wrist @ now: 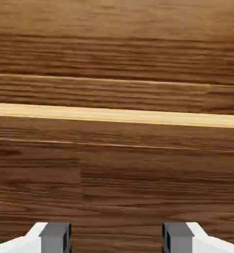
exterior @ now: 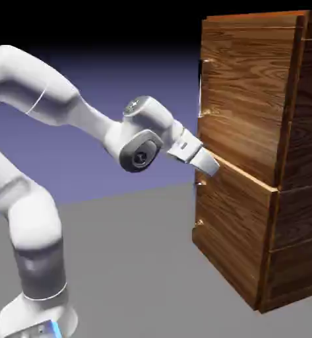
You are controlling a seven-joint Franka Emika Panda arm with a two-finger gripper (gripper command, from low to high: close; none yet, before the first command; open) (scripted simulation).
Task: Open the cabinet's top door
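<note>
The tall boxy cabinet of glossy brown wood grain (exterior: 250,152) stands directly ahead of the pincer, its front face turned toward the fingertips. Its larger upper wood-grain door panel (exterior: 241,92) lies above and ahead of the pincer, flush with the cabinet front, and the short vertical silver bar handle (exterior: 201,89) sits at that panel's near edge, higher than the pincer and apart from it. The shorter lower wood-grain panel (exterior: 231,228) begins just below the pincer's level. The white two-finger pincer (exterior: 208,164) is close to the seam between the two panels, pointing at the wood; whether it touches cannot be told. In the hand view its two grey fingertips (wrist: 55,236) stand well apart with only wood grain between them, so it is open and holds nothing. Behind it the white jointed arm (exterior: 59,99) reaches in over the flat grey table (exterior: 132,264).
</note>
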